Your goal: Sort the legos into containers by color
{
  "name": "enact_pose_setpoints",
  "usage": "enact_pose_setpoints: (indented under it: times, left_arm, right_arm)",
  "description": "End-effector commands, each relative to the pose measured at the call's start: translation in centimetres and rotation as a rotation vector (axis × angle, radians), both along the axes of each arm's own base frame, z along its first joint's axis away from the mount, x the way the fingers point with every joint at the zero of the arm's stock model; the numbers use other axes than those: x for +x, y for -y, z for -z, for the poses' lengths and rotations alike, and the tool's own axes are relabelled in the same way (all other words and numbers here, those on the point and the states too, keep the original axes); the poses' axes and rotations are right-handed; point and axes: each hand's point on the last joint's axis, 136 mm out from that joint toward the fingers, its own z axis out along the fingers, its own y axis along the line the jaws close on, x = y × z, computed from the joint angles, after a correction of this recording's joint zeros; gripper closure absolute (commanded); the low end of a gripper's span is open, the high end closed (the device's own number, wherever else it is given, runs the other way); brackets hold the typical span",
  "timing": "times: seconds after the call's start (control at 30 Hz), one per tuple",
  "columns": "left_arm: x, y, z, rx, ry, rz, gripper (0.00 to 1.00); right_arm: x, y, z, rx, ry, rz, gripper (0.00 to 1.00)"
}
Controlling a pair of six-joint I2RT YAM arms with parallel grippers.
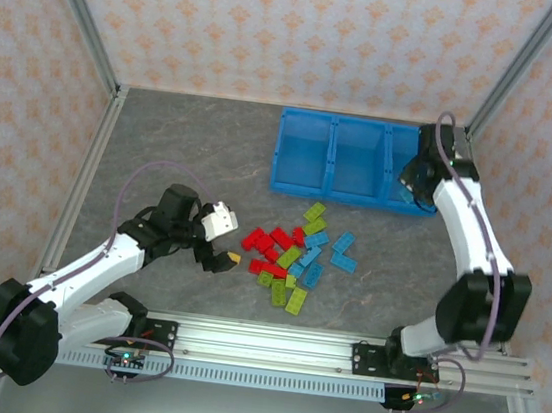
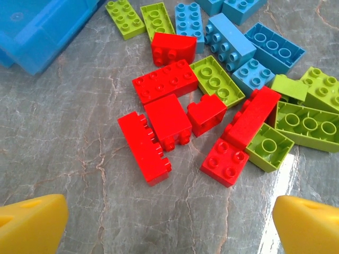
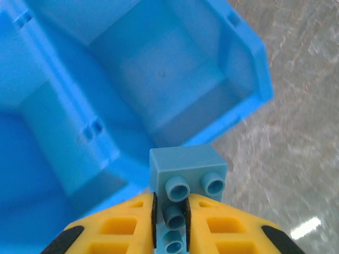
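Red, lime green and light blue legos (image 1: 295,254) lie in a loose pile on the table's middle. My left gripper (image 1: 224,261) hovers open just left of them. In the left wrist view its yellow fingertips (image 2: 32,222) frame bare table, with a long red brick (image 2: 144,148) and a square red brick (image 2: 225,161) a little ahead. The three joined blue containers (image 1: 331,185) stand at the back. My right gripper (image 1: 406,185) hangs over the rightmost one, shut on a light blue brick (image 3: 185,166) above that bin's near rim (image 3: 254,63).
Metal frame posts and patterned walls enclose the grey table (image 1: 183,145). A corner of the blue bin row (image 2: 37,26) shows beyond the pile in the left wrist view. Bare table lies left of the bins and around the left arm.
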Motion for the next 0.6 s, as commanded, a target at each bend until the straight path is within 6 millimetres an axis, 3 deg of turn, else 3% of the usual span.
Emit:
enact_pose_setpoints:
  times: [0.0, 0.13, 0.3, 0.47, 0.57]
  left_arm:
    - [1.6, 0.0, -2.3, -0.033, 0.078, -0.061, 0.00]
    - [3.3, -0.9, -3.8, -0.083, 0.080, -0.225, 0.00]
    - [5.3, -3.0, -6.8, -0.200, -0.020, -0.547, 0.00]
    - [5.9, -5.2, -6.6, -0.276, -0.216, -0.867, 0.00]
    - [5.7, -5.2, -6.4, -0.310, -0.277, -0.959, 0.02]
  right_arm:
    - [4.1, -0.4, 1.7, 0.041, -0.021, -0.070, 0.80]
    - [7.3, 0.0, 4.5, 0.051, -0.074, -0.062, 0.73]
    - [8.9, 0.1, 4.4, 0.050, -0.094, -0.073, 0.62]
    - [7.5, 0.5, 1.1, 0.028, -0.053, -0.064, 0.59]
    - [4.6, 0.2, -1.0, 0.056, -0.029, -0.047, 0.55]
